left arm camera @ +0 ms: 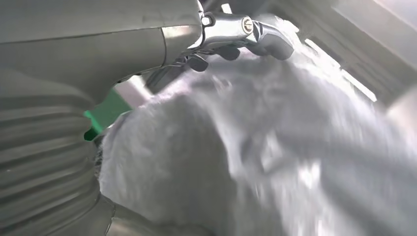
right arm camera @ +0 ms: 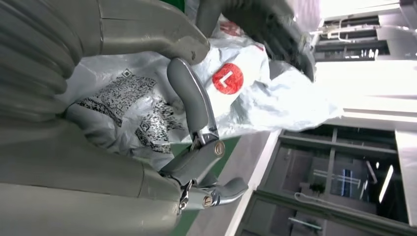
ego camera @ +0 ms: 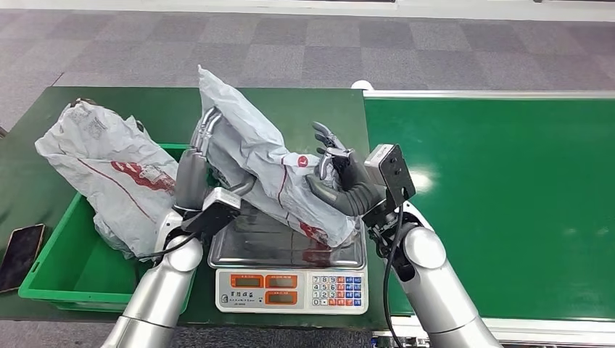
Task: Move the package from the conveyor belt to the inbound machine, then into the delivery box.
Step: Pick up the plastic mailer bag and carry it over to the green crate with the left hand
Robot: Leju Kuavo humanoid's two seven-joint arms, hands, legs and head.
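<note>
Package (ego camera: 254,156) clamped between my 2 hands (left hand (ego camera: 203,145), right hand (ego camera: 335,174)), long axis tilted over scale (ego camera: 290,261), bin (ego camera: 58,254) lying leftward.

Bagged parcel (ego camera: 109,170) blocks bin (ego camera: 54,272); belt (ego camera: 508,203) open.

A dark phone (ego camera: 20,255) lies at the left edge of my dark green table (ego camera: 156,101), just beside the bin's outer wall. Grey carpet tiles (ego camera: 304,43) cover the floor past the table's far edge.
</note>
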